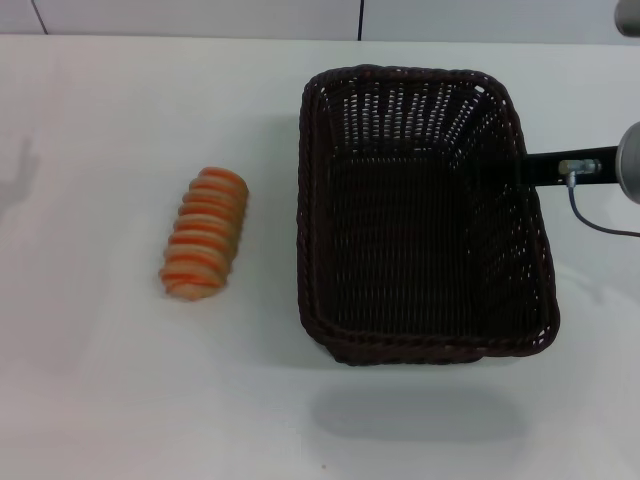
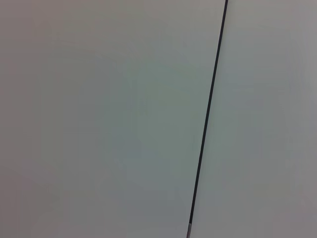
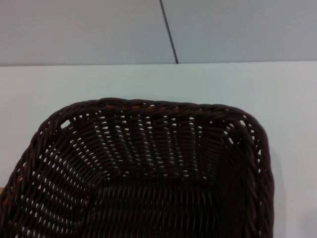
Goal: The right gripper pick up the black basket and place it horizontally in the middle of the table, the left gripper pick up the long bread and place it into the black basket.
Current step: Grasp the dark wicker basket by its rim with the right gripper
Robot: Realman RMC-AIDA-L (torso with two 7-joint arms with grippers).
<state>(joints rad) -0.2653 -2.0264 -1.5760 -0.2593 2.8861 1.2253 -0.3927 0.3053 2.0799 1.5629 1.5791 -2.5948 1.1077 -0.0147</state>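
The black basket (image 1: pixel 420 220) is at the right of the middle of the white table (image 1: pixel 100 380), with its long side running away from me. A shadow lies apart from it towards the front edge, but it stands on the table. My right gripper (image 1: pixel 530 167) reaches in from the right and meets the basket's right rim, where the rim hides its fingertips. The right wrist view looks down into the empty basket (image 3: pixel 148 173). The long bread (image 1: pixel 205 233) lies on the table to the left of the basket, a little apart from it. My left gripper is out of view.
The left wrist view shows only a pale wall with a thin dark seam (image 2: pixel 208 119). A grey cable (image 1: pixel 590 215) hangs from the right arm beside the basket. The wall (image 1: pixel 200 15) runs along the table's far edge.
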